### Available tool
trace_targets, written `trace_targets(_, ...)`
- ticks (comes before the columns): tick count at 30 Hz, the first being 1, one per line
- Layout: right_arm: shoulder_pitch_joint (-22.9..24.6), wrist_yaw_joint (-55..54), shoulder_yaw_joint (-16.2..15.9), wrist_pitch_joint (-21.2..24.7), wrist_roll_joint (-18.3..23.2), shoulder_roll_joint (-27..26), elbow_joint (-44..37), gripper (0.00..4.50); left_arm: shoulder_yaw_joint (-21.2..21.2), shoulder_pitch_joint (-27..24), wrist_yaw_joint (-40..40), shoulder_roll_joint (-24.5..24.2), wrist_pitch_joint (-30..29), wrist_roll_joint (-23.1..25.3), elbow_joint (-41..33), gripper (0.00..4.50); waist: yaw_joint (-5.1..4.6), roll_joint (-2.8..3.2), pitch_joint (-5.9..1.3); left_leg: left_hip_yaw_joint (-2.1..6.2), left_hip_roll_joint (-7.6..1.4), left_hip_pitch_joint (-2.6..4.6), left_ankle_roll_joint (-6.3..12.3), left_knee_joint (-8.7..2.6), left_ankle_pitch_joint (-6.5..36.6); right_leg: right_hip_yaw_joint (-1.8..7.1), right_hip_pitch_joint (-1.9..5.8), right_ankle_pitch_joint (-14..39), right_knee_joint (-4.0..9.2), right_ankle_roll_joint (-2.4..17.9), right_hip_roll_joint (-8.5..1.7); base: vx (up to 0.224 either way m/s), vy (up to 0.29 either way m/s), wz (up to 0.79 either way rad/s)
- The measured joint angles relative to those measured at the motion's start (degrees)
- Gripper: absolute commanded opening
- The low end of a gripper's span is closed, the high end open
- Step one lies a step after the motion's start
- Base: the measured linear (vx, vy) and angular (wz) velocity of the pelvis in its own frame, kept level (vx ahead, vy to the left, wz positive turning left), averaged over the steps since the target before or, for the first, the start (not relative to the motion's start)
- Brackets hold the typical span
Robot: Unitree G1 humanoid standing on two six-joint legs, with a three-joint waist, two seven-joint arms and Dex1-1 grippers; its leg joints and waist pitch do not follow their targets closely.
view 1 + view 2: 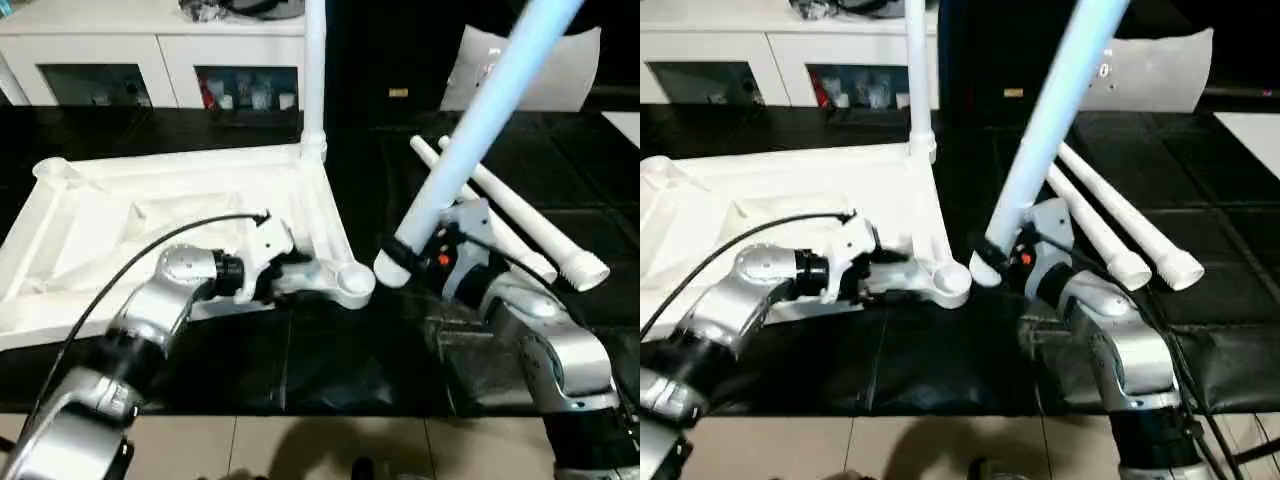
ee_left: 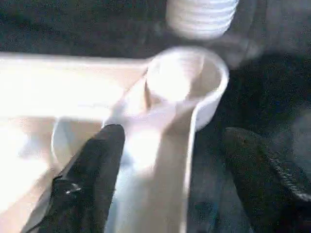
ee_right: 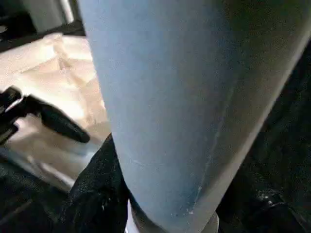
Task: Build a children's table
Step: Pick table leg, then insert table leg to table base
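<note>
While I look down through the head camera, the white table top [image 1: 150, 215] lies upside down on a black work surface [image 1: 300, 370], ribbed underside facing up. One white leg [image 1: 314, 70] already stands upright in the far corner socket. Two more loose legs [image 1: 520, 225] lie side by side on the black surface to the right of the top, threaded ends pointing toward me.

My left gripper [image 1: 290, 278] sits at the near right corner of the top, beside the open round socket [image 1: 352, 283]. In the left wrist view its two black fingers [image 2: 92, 170] straddle the rib that leads into that socket [image 2: 187, 80], one finger over the white plastic and the other over the dark surface outside the edge. The fingers stand apart and are not clenched on the rib; I cannot tell whether either one touches it.

My right gripper [image 1: 425, 255] is clamped around a fourth leg [image 1: 480, 125] close to its threaded end. That leg slants up and away to the right, out of the top of the picture. Its threaded end [image 1: 388, 268] hangs just beside the open socket, slightly to the right of it and not yet seated. In the left wrist view the threaded tip [image 2: 201, 17] shows just beyond the socket rim.

A white cabinet [image 1: 150, 55] stands along the back wall.
</note>
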State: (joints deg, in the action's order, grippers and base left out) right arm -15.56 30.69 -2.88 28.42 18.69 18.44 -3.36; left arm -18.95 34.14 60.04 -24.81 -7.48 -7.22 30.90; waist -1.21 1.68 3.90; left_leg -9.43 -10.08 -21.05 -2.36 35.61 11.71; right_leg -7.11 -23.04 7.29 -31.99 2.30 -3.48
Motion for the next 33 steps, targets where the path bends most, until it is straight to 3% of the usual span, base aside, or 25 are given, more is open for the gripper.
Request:
trace_targets(4,0.31,0.64,-0.04,0.1,-0.36,0.4,-0.02,1.91,0.02,0.04,1.05,0.0,1.18,0.12,2.0,3.06,0.02,0.21,0.07,0.01,0.0,-0.01,0.0,-0.04,0.0,-0.01,0.0,0.0,0.0,0.0,0.0,0.0,0.0,0.0)
trace_targets(5,0.34,0.91,-0.06,0.22,-0.36,0.56,-0.02,1.91,0.07,0.23,1.17,0.04,2.07,0.14,2.75,2.8,0.02,0.23,0.07,0.01,0.0,0.0,0.0,-0.05,0.0,-0.01,0.0,0.0,0.0,0.01,0.0,0.0,0.0,0.0)
trace_targets(10,0.57,1.04,-0.27,0.35,-0.35,0.89,-0.57,1.91,0.66,0.69,2.49,-0.09,4.96,0.46,6.41,2.37,0.02,0.23,0.07,0.01,0.0,0.01,0.0,-0.05,0.0,-0.01,0.0,0.0,0.0,0.01,0.0,0.0,0.0,0.0)
trace_targets(33,0.54,2.27,-0.26,0.82,-0.3,0.68,-0.56,1.91,0.62,1.39,6.75,-0.54,11.37,3.18,9.99,0.37,0.06,0.23,0.06,0.01,0.0,0.03,0.0,-0.05,0.0,-0.01,0.01,0.0,0.0,0.01,-0.01,0.0,0.0,0.0)
